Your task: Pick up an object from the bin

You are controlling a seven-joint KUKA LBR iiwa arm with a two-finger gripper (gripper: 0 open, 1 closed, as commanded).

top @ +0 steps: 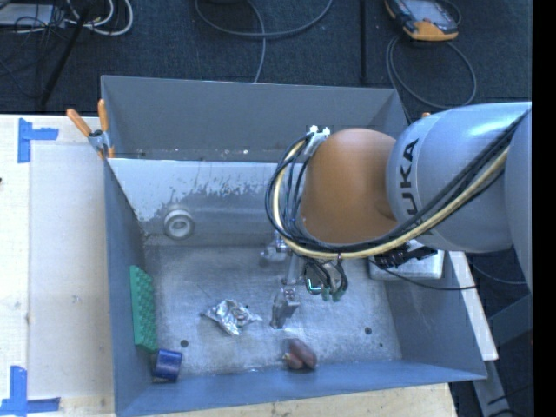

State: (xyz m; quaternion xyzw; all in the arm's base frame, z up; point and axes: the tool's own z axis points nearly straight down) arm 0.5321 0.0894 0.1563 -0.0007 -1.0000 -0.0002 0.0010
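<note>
My gripper (pixel 281 313) hangs low over the bin floor, a little right of the middle, under the orange wrist cover. A crumpled piece of silver foil (pixel 230 317) lies just to its left, apart from it. A small brown lump (pixel 301 355) rests on the floor near the front wall, just below and to the right of the gripper. Nothing shows held in the gripper.
A green flat ribbed strip (pixel 142 307) lies along the left wall. A blue cylinder (pixel 167 365) sits in the front left corner. A small grey ring (pixel 179 224) rests on the back slope. The arm and its cables cover the bin's right side.
</note>
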